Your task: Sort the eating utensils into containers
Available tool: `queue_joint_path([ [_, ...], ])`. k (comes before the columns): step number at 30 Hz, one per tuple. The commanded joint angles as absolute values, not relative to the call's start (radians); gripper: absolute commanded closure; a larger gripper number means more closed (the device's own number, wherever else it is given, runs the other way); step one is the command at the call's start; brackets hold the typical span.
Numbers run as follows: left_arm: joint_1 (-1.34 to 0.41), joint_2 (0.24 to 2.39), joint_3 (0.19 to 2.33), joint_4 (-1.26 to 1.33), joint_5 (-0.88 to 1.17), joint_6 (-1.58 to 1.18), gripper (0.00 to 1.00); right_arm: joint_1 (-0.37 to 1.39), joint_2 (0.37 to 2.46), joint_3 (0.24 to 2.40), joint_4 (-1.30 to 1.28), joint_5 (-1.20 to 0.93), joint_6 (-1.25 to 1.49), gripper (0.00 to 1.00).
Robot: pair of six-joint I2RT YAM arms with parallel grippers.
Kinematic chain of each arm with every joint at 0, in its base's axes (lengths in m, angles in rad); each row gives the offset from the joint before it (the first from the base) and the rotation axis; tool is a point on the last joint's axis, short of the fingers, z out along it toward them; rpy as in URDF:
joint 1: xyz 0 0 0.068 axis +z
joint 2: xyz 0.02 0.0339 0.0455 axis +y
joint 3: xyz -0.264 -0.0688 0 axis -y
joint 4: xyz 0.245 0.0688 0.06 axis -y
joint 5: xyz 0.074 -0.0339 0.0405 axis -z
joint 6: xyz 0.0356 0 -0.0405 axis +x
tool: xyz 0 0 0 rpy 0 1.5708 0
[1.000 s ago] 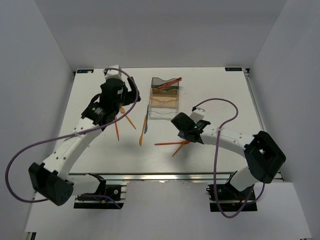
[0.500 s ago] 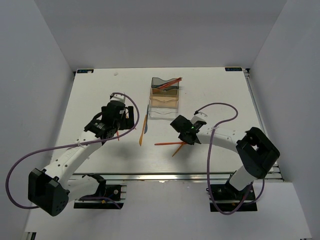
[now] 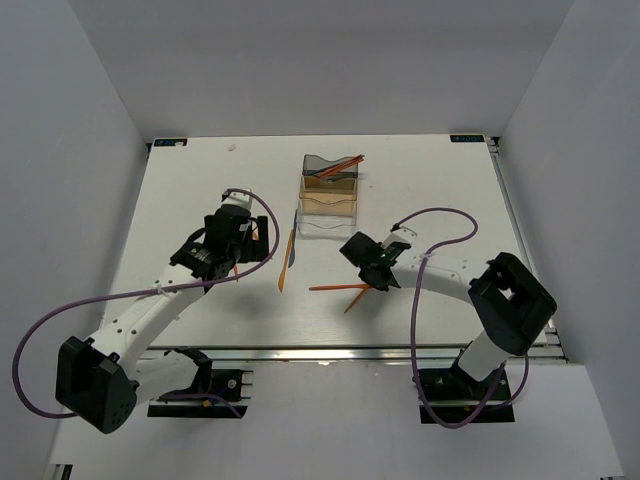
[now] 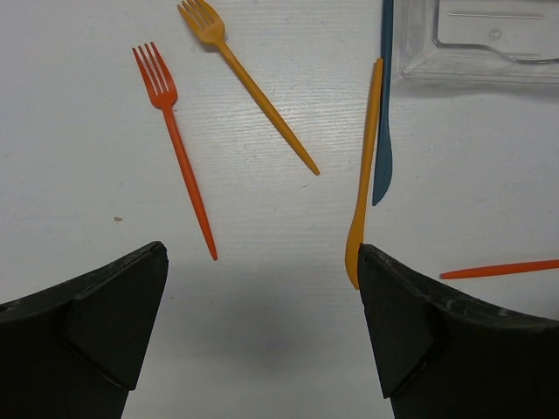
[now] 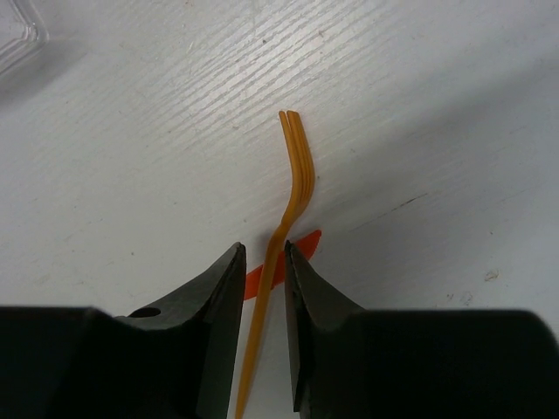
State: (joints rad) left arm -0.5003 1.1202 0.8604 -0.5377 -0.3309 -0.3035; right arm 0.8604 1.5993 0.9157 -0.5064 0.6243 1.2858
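Standing at the far middle of the white table, the containers form a row running far to near: smoky grey, then amber, then the clear bin.

The right arm reaches in from the near right corner. Its forearm lies low and points left, putting its wrist near and right of the clear bin. The left arm sweeps up from the near left corner, its wrist well left of the row.

The left gripper hovers with its fingers wide apart and nothing between them. A red fork and a yellow-orange fork lie on the table beyond it.

The right gripper is down at the table, its fingers drawn to a narrow slot. The handle of the orange fork runs through that slot, its long axis in line with the fingers and its tines ahead of them. The fork is turned on edge, showing its curved profile. Whether the pads actually bear on it cannot be told. A red stick lies crosswise under the handle.

The right arm is plainly the one for this fork. The move ahead looks like a firm pinch, a lift clear of the stick, then a carry far and left to the row.
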Motion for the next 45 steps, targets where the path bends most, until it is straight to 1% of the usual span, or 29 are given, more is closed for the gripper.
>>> queue_joint_path([
  [1,-0.502,1.092,0.854,-0.512,-0.319,-0.296,0.02,0.867,1.624,0.949,-0.537,0.696,1.325,0.7],
  [10,-0.502,1.094,0.854,-0.511,-0.314,-0.293,0.02,0.862,1.667,0.96,-0.523,0.675,1.325,0.71],
  [12,-0.502,1.095,0.854,-0.511,-0.311,-0.291,0.02,0.862,1.672,0.956,-0.515,0.673,1.328,0.74],
  [14,-0.502,1.097,0.853,-0.511,-0.311,-0.291,0.02,0.862,1.677,0.959,-0.517,0.683,1.333,0.8],
  [16,-0.503,1.095,0.851,-0.511,-0.311,-0.291,0.02,0.856,1.683,0.96,-0.517,0.686,1.335,0.82],
  [17,-0.502,1.095,0.85,-0.509,-0.31,-0.29,0.02,0.854,1.684,0.963,-0.517,0.684,1.335,0.85],
  [20,-0.502,1.095,0.85,-0.509,-0.31,-0.29,0.02,0.844,1.686,0.962,-0.518,0.683,1.335,0.89],
  [22,-0.502,1.095,0.85,-0.508,-0.307,-0.29,0.02,0.844,1.678,0.96,-0.515,0.683,1.336,0.9],
  [24,-0.502,1.098,0.85,-0.508,-0.305,-0.29,0.02,0.844,1.671,0.966,-0.523,0.683,1.333,0.95],
  [28,-0.502,1.101,0.851,-0.508,-0.302,-0.288,0.02,0.845,1.629,0.979,-0.538,0.689,1.33,0.96],
  [30,-0.502,1.1,0.848,-0.506,-0.301,-0.288,0.02,0.847,1.597,0.977,-0.537,0.693,1.321,1.0],
  [32,-0.502,1.101,0.85,-0.508,-0.301,-0.288,0.02,0.848,1.562,0.97,-0.513,0.693,1.309,1.0],
  [35,-0.502,1.092,0.851,-0.509,-0.319,-0.288,0.02,0.851,1.508,0.948,-0.418,0.678,1.223,1.0],
  [38,-0.503,1.066,0.85,-0.511,-0.356,-0.295,0.02,0.851,1.442,0.925,-0.281,0.641,1.042,1.0],
  [39,-0.502,1.054,0.85,-0.511,-0.374,-0.299,0.02,0.85,1.433,0.913,-0.121,0.596,0.949,1.0],
  [40,-0.502,1.03,0.847,-0.506,-0.411,-0.305,0.02,0.847,1.425,0.916,-0.036,0.566,0.722,1.0],
  [41,-0.5,1.016,0.847,-0.503,-0.428,-0.308,0.02,0.844,1.436,0.934,0.032,0.533,0.612,1.0],
  [42,-0.5,1.002,0.844,-0.5,-0.445,-0.311,0.02,0.842,1.453,0.968,0.06,0.513,0.516,1.0],
  [43,-0.5,0.974,0.841,-0.496,-0.474,-0.316,0.02,0.842,1.478,1.056,0.083,0.505,0.318,1.0],
  [45,-0.5,0.948,0.833,-0.489,-0.503,-0.321,0.02,0.842,1.577,1.155,0.101,0.485,0.119,1.0],
])
